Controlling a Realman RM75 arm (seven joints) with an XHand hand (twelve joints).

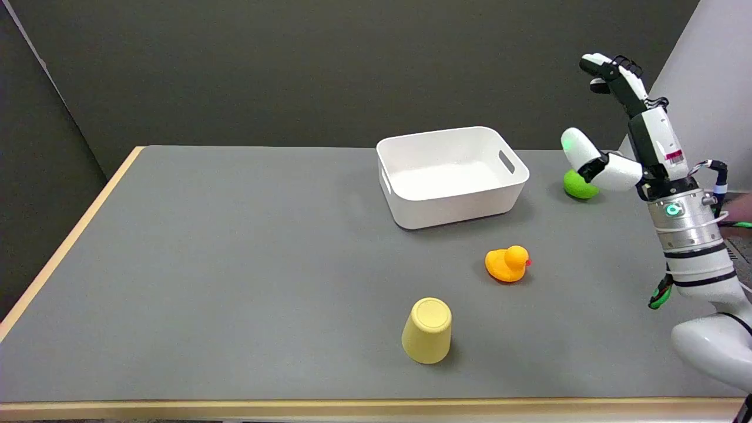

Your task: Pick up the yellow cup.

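While the right arm stands up from the lower right corner of the head view, its robot hand (623, 132) is raised in the air at the far right side, well above the counter (235, 264). The fingers (611, 73) reach upward and curl slightly at their tips, and the thumb (578, 150) juts out to the left, apart from them. Nothing is between them, so the robot hand is released and grasps nothing.

The yellow cup (427, 330) stands upside down on the grey counter, near the front edge and a little right of the middle, its flat base turned up. It touches nothing and is well apart from the robot hand.

An orange toy duck (507, 264) sits behind the cup and to its right, its red beak pointing right. Farther back rests a white bin (451, 175) with a handle slot in each short wall; its inside looks bare. A green object (580, 185) lies on the counter to the right of the bin, partly hidden behind the thumb, so its shape cannot be told fully.

The counter has a light wooden edge along the front and left sides, and a dark wall (294, 70) stands behind it.
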